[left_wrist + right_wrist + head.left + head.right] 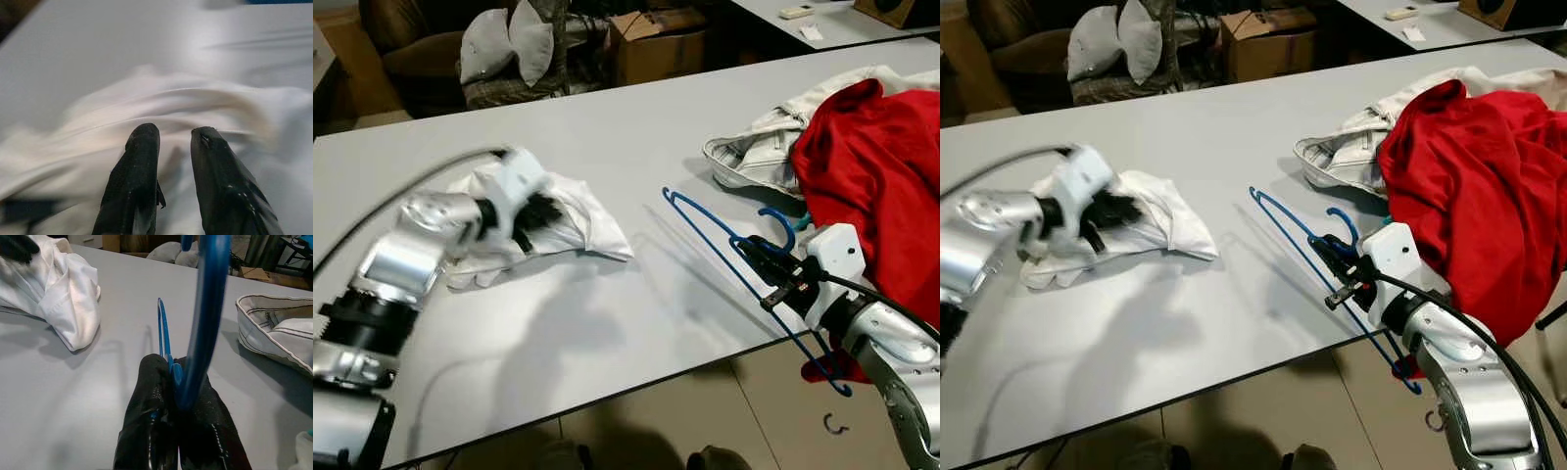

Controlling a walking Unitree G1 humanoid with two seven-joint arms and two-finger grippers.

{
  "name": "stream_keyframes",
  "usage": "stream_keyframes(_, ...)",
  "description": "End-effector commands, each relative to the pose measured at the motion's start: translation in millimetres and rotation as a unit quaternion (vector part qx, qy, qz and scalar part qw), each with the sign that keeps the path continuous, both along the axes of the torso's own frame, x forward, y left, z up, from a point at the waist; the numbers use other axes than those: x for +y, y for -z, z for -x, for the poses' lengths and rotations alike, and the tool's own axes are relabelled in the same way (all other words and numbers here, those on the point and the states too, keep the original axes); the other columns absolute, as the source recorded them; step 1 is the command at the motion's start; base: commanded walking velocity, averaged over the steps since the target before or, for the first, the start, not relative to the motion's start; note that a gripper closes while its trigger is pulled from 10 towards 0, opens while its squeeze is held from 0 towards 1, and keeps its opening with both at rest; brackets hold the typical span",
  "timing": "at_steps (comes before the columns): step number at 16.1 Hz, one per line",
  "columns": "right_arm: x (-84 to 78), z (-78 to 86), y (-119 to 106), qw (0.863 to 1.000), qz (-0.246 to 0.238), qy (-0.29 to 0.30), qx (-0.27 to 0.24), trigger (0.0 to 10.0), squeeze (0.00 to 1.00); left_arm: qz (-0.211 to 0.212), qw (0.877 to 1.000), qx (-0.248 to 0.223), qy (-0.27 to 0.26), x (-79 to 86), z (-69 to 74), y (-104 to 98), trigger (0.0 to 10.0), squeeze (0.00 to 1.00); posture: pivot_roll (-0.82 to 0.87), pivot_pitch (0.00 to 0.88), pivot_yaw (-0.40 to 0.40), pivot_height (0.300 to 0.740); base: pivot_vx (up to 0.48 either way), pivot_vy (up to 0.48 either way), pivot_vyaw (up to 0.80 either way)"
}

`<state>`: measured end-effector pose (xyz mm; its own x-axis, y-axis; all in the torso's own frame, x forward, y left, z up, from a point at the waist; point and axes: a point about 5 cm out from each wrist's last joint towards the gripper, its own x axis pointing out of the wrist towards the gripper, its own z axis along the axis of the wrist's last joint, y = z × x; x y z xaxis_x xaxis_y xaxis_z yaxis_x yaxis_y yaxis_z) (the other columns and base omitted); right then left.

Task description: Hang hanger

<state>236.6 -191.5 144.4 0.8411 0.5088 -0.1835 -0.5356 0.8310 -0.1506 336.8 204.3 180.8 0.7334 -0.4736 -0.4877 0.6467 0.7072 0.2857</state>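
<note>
A blue wire hanger [715,230] is held tilted over the front right part of the grey table [607,127]. Its far corner rests near the tabletop and its lower end hangs past the table edge. My right gripper [759,257] is shut on the hanger near its hook, and the wrist view shows the black fingers [146,396] pinching the blue wire [164,333]. A crumpled white garment [592,220] lies on the left of the table. My left gripper [540,211] is above it, blurred. In its wrist view the two fingertips [144,134] stand a little apart just above the white cloth [195,103].
A red garment [867,157] and a cream jacket [754,157] are piled at the table's right end, close behind the right arm. The table's front edge runs just under the right wrist. A cardboard box [656,39] and cushions [504,44] sit beyond the far edge.
</note>
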Motion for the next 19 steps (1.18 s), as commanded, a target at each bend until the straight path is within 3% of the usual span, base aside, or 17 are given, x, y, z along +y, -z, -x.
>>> stream_keyframes(1, -3.7, 1.0, -4, 1.0, 0.004, 0.004, -0.011, 10.0, 0.0, 0.015, 0.997, -0.012, -0.078, 17.0, -1.9, -5, 10.0, 0.0, -0.12, 0.0, 0.064, 0.74, 0.0, 0.0, 0.0)
stream_keyframes(2, -3.8, 1.2, -3, 1.0, 0.004, 0.005, -0.011, 10.0, 0.0, 0.021, 0.995, -0.014, -0.092, 20.6, -0.8, -5, 10.0, 0.83, -0.12, 0.0, 0.064, 0.74, 0.0, 0.0, 0.0)
stream_keyframes(3, -4.0, 1.7, -3, 1.0, 0.003, 0.005, -0.01, 10.0, 0.0, 0.028, 0.992, -0.017, -0.119, 28.9, 2.0, -5, 10.0, 1.0, -0.12, 0.0, 0.06, 0.74, 0.0, 0.0, 0.0)
stream_keyframes(6, -3.2, 0.7, -3, 1.0, 0.002, 0.003, -0.008, 10.0, 0.0, 0.011, 0.988, -0.07, -0.14, 42.6, 1.6, -15, 10.0, 1.0, -0.1, 0.0, 0.048, 0.74, 0.0, 0.0, 0.0)
stream_keyframes(9, -1.5, -1.7, -3, 1.0, 0.0, -0.001, -0.009, 10.0, 0.0, -0.023, 0.986, -0.137, -0.094, 43.9, -3.0, -33, 10.0, 1.0, -0.1, 0.0, 0.048, 0.74, 0.0, 0.0, 0.0)
stream_keyframes(10, -1.1, -2.7, -3, 1.0, -0.001, -0.001, -0.011, 10.0, 0.0, -0.05, 0.981, -0.148, -0.116, 51.1, -8.4, -36, 10.0, 1.0, -0.1, 0.0, 0.05, 0.74, 0.0, 0.0, 0.0)
stream_keyframes(11, -0.9, -2.8, -3, 1.0, -0.002, 0.0, -0.011, 10.0, 0.0, -0.053, 0.98, -0.139, -0.133, 54.8, -11.0, -34, 10.0, 1.0, -0.1, 0.0, 0.06, 0.74, 0.0, 0.0, 0.0)
stream_keyframes(12, -0.3, -2.1, -3, 1.0, -0.003, 0.001, -0.011, 10.0, 0.0, -0.035, 0.981, -0.127, -0.142, 54.4, -12.5, -29, 10.0, 0.22, -0.1, 0.0, 0.06, 0.74, 0.0, 0.0, 0.0)
stream_keyframes(13, 0.4, -1.3, -2, 1.0, -0.004, 0.001, -0.01, 10.0, 0.0, -0.015, 0.983, -0.12, -0.137, 50.7, -13.4, -23, 10.0, 0.0, -0.11, 0.0, 0.066, 0.74, 0.0, 0.0, 0.0)
stream_keyframes(16, 1.6, 0.4, -2, 1.0, -0.006, -0.002, -0.008, 10.0, 0.0, -0.02, 0.995, -0.077, -0.053, 35.1, -7.7, -2, 10.0, 0.0, -0.11, 0.0, 0.07, 0.74, 0.0, 0.0, 0.0)
stream_keyframes(18, 0.7, 0.9, -2, 1.0, -0.005, -0.001, -0.007, 10.0, 0.0, -0.02, 0.997, -0.061, -0.032, 33.8, -5.8, 1, 10.0, 0.0, -0.11, 0.0, 0.07, 0.74, 0.0, 0.0, 0.0)
stream_keyframes(19, 0.3, 1.0, -2, 1.0, -0.005, -0.001, -0.006, 10.0, 0.0, -0.043, 0.997, -0.055, -0.026, 37.3, -4.9, 4, 10.0, 0.0, -0.12, 0.0, 0.072, 0.74, 0.0, 0.0, 0.0)
